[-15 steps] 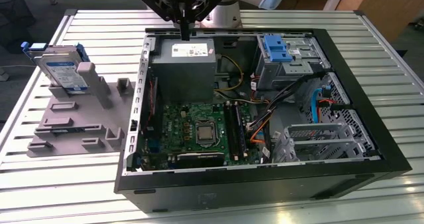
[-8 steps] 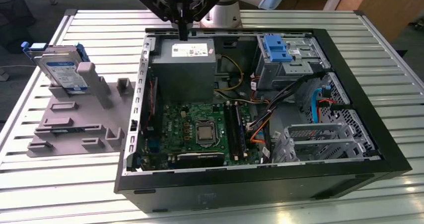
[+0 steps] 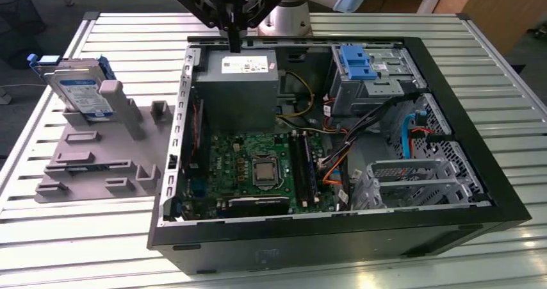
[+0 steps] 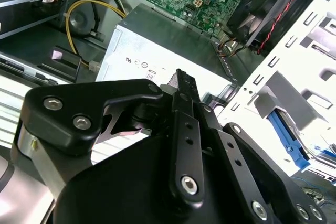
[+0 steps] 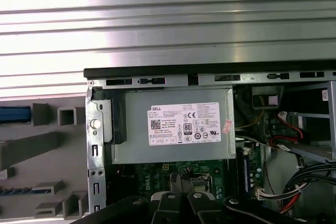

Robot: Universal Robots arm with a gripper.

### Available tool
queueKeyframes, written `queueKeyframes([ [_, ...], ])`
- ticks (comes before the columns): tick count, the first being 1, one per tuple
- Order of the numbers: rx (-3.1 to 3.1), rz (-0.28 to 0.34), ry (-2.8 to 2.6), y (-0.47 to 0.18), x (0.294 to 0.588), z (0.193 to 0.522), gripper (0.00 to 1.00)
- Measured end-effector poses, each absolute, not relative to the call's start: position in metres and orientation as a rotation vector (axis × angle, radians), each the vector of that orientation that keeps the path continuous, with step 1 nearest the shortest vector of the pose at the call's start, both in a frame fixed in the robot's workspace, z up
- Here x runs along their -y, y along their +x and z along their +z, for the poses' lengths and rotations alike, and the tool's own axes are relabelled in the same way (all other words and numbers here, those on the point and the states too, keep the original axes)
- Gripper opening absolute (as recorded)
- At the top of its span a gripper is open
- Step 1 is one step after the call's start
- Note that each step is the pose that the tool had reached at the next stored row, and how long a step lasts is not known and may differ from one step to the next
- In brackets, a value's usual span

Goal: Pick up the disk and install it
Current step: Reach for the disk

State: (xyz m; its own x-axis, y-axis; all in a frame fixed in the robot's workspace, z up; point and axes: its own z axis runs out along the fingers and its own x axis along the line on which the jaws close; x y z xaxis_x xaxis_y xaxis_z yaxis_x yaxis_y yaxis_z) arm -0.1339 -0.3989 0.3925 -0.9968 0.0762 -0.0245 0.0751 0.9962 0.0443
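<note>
Clenched on nothing, with its fingers pressed together, the claw [image 3: 233,43] hangs over the big grey box [image 3: 235,93] at the far edge of the open computer case [image 3: 342,241], and both wrist views look down past it at that box. Well apart from it, the disk [image 3: 79,89] leans on edge in the grey holder [image 3: 94,164] on the slatted surface [image 3: 77,238], outside the case on the exterior view's left.
</note>
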Motion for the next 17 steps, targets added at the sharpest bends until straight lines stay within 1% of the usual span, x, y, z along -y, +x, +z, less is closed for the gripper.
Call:
queueKeyframes([
  [17, -3.112, 0.068, 0.118, -0.1397, 0.3989, 0.3914, 0.11],
])
